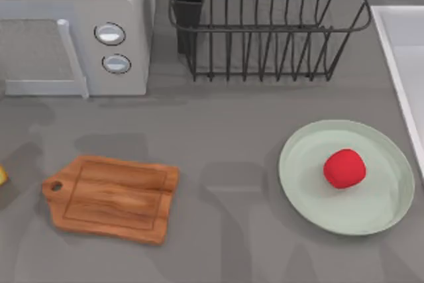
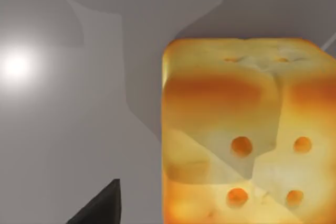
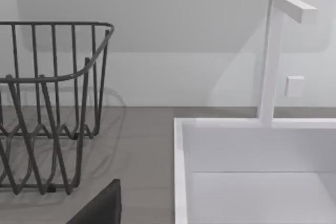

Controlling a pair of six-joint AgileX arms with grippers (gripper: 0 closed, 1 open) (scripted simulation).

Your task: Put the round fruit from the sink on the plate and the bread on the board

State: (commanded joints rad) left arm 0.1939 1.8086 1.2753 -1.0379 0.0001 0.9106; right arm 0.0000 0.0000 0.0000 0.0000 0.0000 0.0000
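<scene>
The round red fruit lies on the pale green plate at the right of the counter. The brown board lies bare at the lower left, handle pointing left. A sliver of the bread shows at the top view's left edge, left of the board. In the left wrist view the bread looms close, resting on the grey counter, with a dark part of my left gripper beside it and apart from it. A dark part of my right gripper hangs over the counter near the sink.
A white microwave stands at the back left and a black wire dish rack at the back middle. The sink's rim runs along the right edge, with a white faucet behind the basin.
</scene>
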